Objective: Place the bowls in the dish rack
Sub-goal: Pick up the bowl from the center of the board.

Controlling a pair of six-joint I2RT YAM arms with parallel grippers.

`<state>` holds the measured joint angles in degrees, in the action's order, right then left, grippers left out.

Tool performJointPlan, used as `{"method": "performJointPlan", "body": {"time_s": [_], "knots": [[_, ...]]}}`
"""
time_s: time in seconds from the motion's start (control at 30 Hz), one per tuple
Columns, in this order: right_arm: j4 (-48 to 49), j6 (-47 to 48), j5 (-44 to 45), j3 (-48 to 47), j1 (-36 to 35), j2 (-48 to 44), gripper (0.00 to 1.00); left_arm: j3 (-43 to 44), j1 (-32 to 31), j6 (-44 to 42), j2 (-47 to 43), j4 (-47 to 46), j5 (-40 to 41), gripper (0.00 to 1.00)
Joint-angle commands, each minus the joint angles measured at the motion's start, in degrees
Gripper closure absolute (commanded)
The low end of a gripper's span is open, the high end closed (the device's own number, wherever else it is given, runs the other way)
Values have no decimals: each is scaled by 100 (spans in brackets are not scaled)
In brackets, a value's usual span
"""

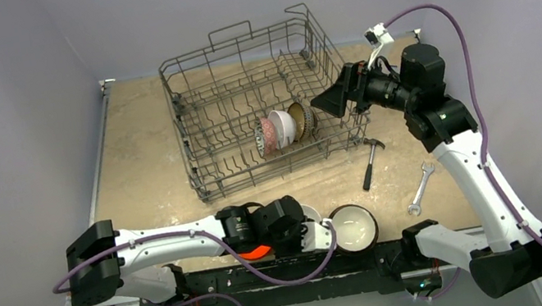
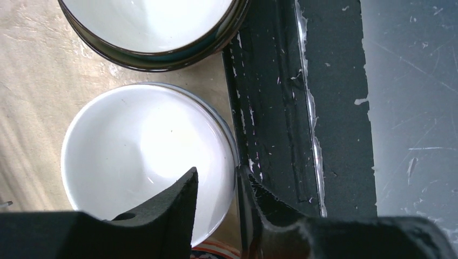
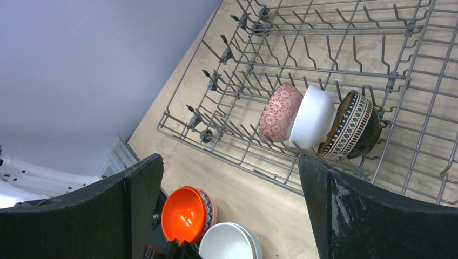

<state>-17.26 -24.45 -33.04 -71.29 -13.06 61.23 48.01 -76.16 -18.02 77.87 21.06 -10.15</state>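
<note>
At the near edge of the surface [image 1: 145, 166], the left pincer [image 2: 216, 181] is straddling the rim of the white bowl [image 2: 140, 156], jaws narrowly parted; whether it is pinching, I cannot tell. The bowl is sitting mouth-up, round, no long axis; stiff, glazed, probably slick and breakable, best taken by the rim. By the dish rack [image 1: 200, 144], the right pincer [image 3: 229, 162] is hovering wide open, empty.
</note>
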Motion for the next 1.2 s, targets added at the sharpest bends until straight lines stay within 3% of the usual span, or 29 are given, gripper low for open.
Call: {"method": "performJointPlan", "body": {"time_s": [0.0,0.67,0.83,0.97,1.17], "knots": [[170,2,-150,7,7,-32,3,101,4,120,-175,-403,-98,68],[168,46,-124,25,-1,-24,3,107,-73,-57,167,-365,-611,64],[170,59,-109,27,3,-38,3,162,-95,-74,247,-350,-488,78],[161,55,-105,10,4,-58,3,305,-95,-83,202,-282,-453,99],[147,61,-113,-1,-1,-59,3,462,-92,154,15,-330,-389,100]]}}
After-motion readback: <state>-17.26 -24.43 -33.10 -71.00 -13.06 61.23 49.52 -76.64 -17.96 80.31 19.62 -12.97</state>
